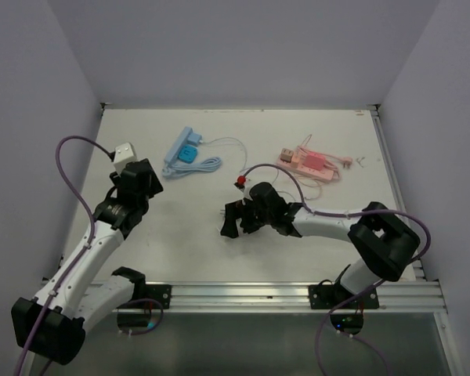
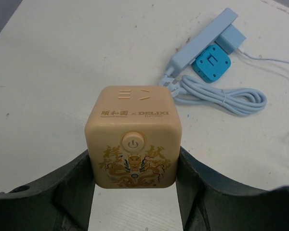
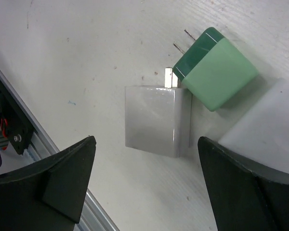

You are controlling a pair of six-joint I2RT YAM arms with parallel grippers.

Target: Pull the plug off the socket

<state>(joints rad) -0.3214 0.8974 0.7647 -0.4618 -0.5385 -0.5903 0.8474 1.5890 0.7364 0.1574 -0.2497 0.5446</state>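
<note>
My left gripper (image 2: 135, 161) is shut on a beige cube socket (image 2: 134, 137) with a power button and a dragon print, one finger on each side; no plug shows on its visible faces. In the top view the left gripper (image 1: 135, 171) hides the cube. My right gripper (image 3: 147, 144) is open over the table. A white plug adapter (image 3: 156, 120) lies flat between its fingers, touching neither. A green adapter (image 3: 214, 72) with two bare prongs lies against it. In the top view the right gripper (image 1: 233, 219) hides both.
A light blue power strip (image 2: 200, 41) with a bright blue square plug (image 2: 212, 62) and a coiled cable (image 2: 221, 96) lies beyond the cube. A pink power strip (image 1: 309, 163) sits at the back right. A metal rail (image 1: 298, 294) runs along the near edge.
</note>
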